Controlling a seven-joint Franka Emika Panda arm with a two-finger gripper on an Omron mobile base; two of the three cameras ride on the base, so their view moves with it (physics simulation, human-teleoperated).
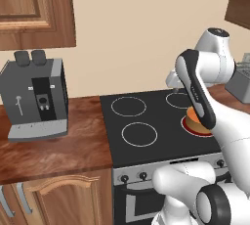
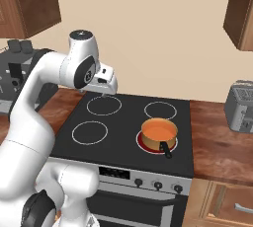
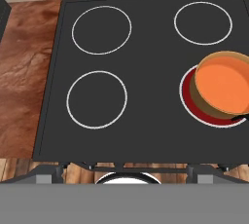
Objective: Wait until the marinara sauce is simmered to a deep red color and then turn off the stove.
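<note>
I am holding my pincer (image 2: 105,93) high near the middle of the stove's front edge, looking down across the black glass. Its tips barely rise into the hand view and are too small in the base views, so I cannot tell whether it is open or closed; it is carrying nothing that I can see.

The marinara sauce (image 3: 222,84) is sitting in the copper-tan saucepan (image 2: 159,134) on the front right burner (image 3: 192,106), which is glowing red under the pan. The sauce is showing a bright orange-red, so I am judging it not yet deep enough and the waiting not yet done.

What I am weighing is where the black knobs (image 2: 158,185) lie from my pincer. They are running in a row along the silver front panel, below the glass and on the near face, towards my base. The pan is lying forward and to the right of my pincer, and the knobs lower and nearer still. When the colour deepens, I am expecting to need to come down and back towards the panel's right end, not out over the pan.
</note>
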